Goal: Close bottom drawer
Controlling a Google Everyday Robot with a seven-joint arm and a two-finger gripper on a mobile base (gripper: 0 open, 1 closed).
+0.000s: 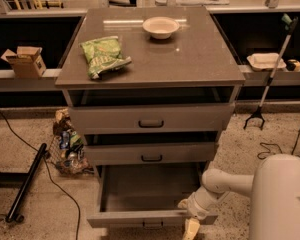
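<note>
The bottom drawer (140,217) is the lowest of three grey drawers in the cabinet and stands pulled far out, its inside bare. Its front panel has a small dark bar handle (152,223) low in the camera view. My gripper (190,225) hangs at the right end of that front panel, its pale fingertips (191,229) pointing down just in front of the panel. My white arm reaches in from the lower right.
The middle drawer (151,153) and the top drawer (151,118) stand slightly out. A green chip bag (103,56) and a white bowl (161,27) sit on the cabinet top. A litter basket (66,149) and a black pole (26,182) lie on the floor at left. A grabber tool (270,79) leans at right.
</note>
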